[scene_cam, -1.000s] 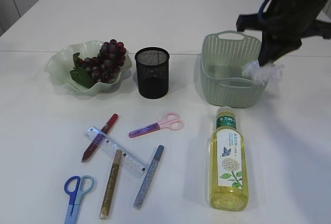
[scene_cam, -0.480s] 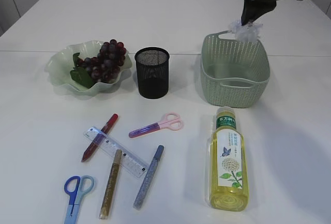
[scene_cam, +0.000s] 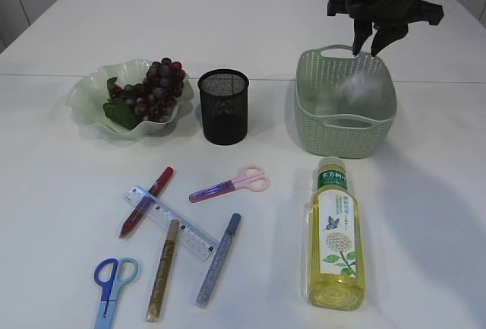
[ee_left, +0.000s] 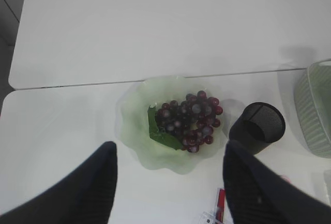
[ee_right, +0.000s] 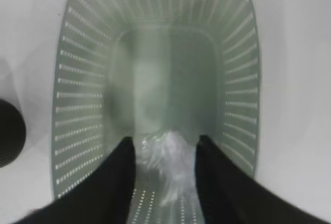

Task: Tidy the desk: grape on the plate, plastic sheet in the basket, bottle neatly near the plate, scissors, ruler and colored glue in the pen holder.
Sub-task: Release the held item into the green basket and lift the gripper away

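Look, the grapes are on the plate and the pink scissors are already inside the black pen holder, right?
Not quite. The grapes are on the plate, but the pink scissors are not in the black pen holder. They lie on the table in front of it, as the exterior view shows.

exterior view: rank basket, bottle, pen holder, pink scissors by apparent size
1. basket
2. bottle
3. pen holder
4. pink scissors
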You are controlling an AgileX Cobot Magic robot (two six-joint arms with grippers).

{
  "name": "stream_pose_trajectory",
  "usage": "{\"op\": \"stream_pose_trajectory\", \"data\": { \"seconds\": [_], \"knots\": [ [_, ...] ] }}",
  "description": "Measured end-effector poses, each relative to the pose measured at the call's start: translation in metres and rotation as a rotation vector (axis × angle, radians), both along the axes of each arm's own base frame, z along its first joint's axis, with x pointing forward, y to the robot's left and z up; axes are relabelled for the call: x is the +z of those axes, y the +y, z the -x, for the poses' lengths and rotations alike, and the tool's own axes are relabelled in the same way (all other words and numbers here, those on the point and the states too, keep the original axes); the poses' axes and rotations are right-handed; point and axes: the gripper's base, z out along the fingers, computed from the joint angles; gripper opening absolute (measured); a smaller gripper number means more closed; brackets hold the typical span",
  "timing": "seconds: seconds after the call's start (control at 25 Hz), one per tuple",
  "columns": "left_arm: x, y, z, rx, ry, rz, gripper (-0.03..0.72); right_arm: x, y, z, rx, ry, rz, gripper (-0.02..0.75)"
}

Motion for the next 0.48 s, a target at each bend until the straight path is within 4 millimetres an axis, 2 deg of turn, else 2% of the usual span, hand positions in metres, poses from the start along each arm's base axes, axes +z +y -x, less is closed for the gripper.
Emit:
{"op": "stream_pose_trajectory", "data": {
  "seconds": [0.12, 0.2, 0.32, 0.48],
  "knots": [
    [0.0, 0.0, 0.0, 0.0, 0.0, 0.0, 0.469, 0.0014, 0.0005, -0.0028, 0.001, -0.033, -0.005, 0.452],
    [0.0, 0.0, 0.0, 0.0, 0.0, 0.0, 0.469, 0.0016, 0.0006, -0.0034, 0.002, -0.039, -0.006, 0.533],
    [0.0, 0.0, 0.0, 0.0, 0.0, 0.0, 0.468, 0.0009, 0.002, -0.0009, 0.002, -0.01, -0.024, 0.562],
    [0.0, 0.0, 0.0, 0.0, 0.0, 0.0, 0.468, 0.001, 0.0051, 0.0021, 0.019, 0.02, -0.054, 0.556]
  ]
}}
